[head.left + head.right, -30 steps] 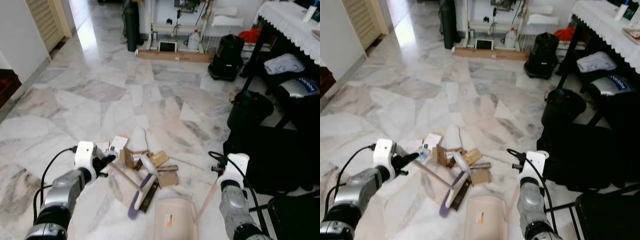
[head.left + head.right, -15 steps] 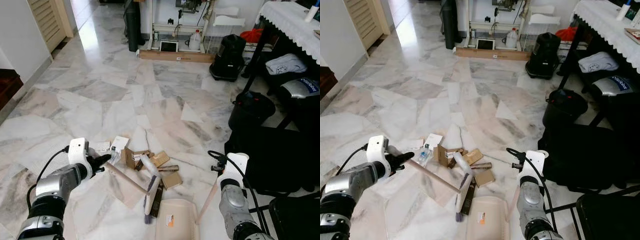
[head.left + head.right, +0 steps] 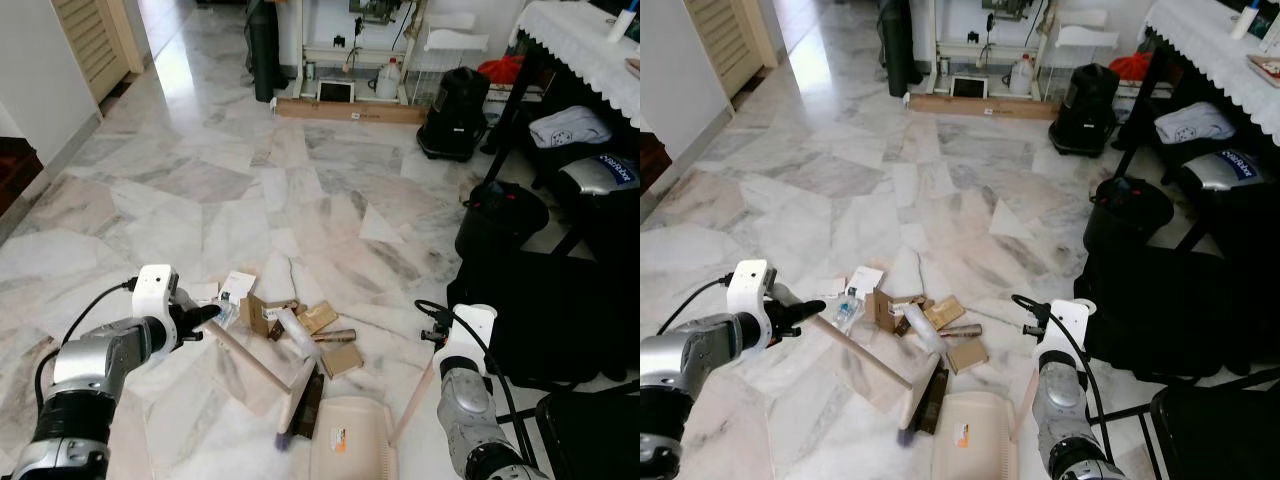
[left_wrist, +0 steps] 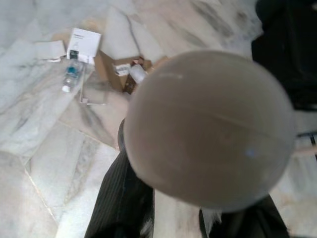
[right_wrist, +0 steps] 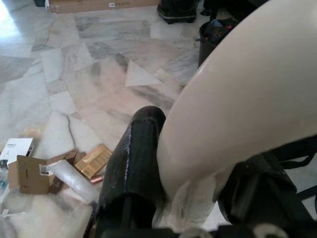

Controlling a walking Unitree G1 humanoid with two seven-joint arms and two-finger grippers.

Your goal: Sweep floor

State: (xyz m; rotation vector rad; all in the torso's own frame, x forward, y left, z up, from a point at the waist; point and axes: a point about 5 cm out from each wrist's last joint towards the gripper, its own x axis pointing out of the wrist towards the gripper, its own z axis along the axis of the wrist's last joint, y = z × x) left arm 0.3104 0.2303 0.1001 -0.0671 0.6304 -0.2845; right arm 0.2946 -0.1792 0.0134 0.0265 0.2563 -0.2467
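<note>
Two grippers each clamp a handle: the left gripper (image 3: 205,318) pinches the long pale wooden broom (image 3: 262,362), its dark bristle head low beside the cream plastic dustpan (image 3: 350,440); the right gripper (image 5: 190,198) squeezes that dustpan's upright handle. Scattered brown cardboard scraps (image 3: 300,325) lie on the marble floor (image 3: 200,190) just beyond.

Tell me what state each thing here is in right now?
Left gripper: shut on the broom handle.
Broom: tilted, bristles on the floor beside the dustpan.
Right gripper: shut on the dustpan handle.
Dustpan: flat on the floor.
Litter pile: scattered, not yet in the dustpan.
</note>
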